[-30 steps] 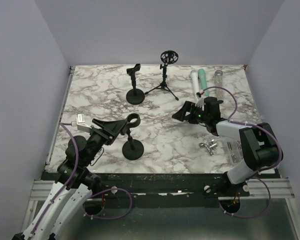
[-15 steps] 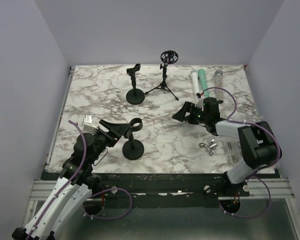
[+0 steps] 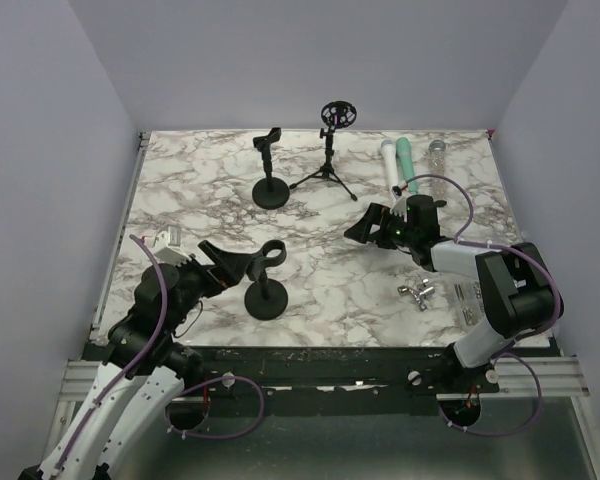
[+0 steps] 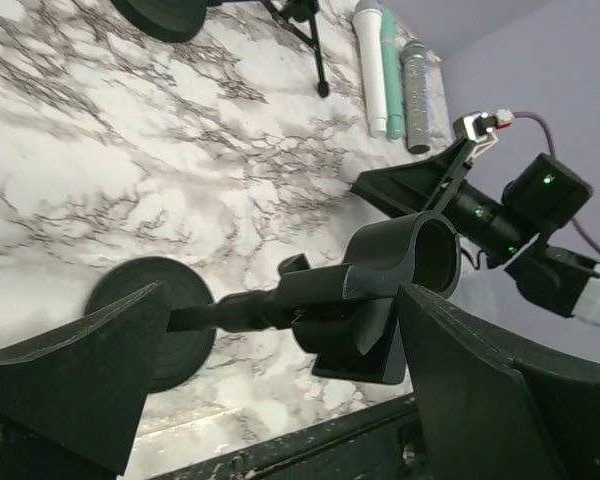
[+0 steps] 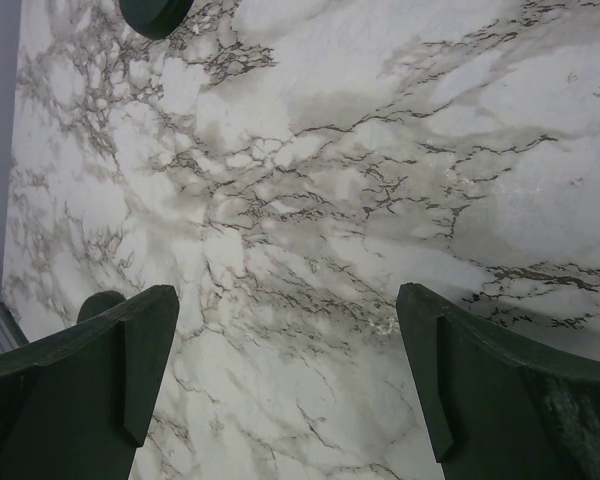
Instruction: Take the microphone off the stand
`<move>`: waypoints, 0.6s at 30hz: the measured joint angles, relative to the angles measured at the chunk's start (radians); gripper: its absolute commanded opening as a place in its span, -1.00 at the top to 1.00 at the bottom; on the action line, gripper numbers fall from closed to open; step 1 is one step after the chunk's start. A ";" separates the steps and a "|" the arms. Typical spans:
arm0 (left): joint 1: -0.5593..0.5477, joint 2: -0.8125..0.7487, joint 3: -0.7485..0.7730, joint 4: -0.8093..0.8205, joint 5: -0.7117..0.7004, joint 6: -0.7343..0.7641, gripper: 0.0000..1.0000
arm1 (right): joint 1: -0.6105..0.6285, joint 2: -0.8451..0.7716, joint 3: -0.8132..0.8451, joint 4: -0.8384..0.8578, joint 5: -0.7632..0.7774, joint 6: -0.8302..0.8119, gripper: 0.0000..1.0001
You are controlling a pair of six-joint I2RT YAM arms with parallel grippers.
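The empty ring clip (image 4: 420,250) of the near stand (image 4: 177,300) is framed by the spread jaws of the left gripper (image 4: 280,320); those of the right gripper (image 5: 285,300) are spread too. The microphones (image 3: 404,158) lie far right on the tabletop (image 5: 330,150). The stand should be cleared without toppling.

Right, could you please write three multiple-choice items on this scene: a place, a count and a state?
1. Where do the microphones lie? A) far right of the table B) near left corner C) clipped in holders
2. How many stands does the table hold? A) one B) three C) five
3. How is the left claw? A) shut on a microphone B) open astride the near stand C) out of view
Key: 1 A, they lie side by side there; 2 B, near stand, far stand and tripod; 3 B, it straddles the neck, not closed.
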 measured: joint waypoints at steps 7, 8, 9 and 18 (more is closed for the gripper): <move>0.001 0.068 0.182 -0.117 -0.036 0.272 -0.97 | 0.000 0.000 0.000 0.000 0.001 0.000 -1.00; 0.001 0.080 0.203 -0.121 -0.032 0.307 -0.97 | 0.000 0.000 0.000 0.000 0.001 0.000 -1.00; 0.001 0.098 0.225 -0.122 -0.018 0.355 -0.97 | 0.000 0.000 0.000 0.000 0.002 0.000 -1.00; 0.002 0.352 0.390 -0.156 0.322 0.719 -0.97 | 0.000 0.001 0.000 0.000 0.003 0.000 -0.99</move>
